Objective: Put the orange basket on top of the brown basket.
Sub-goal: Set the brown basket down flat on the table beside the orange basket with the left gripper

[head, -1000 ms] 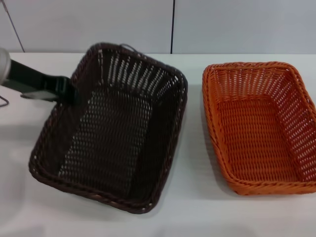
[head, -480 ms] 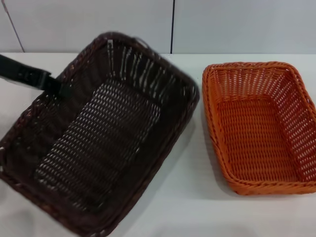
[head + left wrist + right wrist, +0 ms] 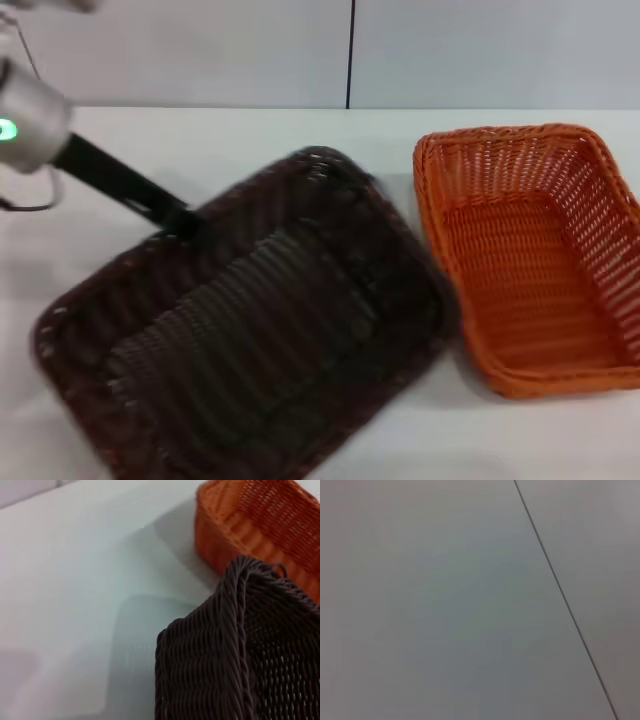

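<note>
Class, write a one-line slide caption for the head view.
Left end effector grips the rim of the brown basket, raised and tilted beside the orange basket on the white table.

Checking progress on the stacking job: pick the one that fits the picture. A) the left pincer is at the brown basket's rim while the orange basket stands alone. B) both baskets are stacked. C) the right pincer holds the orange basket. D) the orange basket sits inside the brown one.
A: the left pincer is at the brown basket's rim; the orange basket stands apart on the table.
</note>
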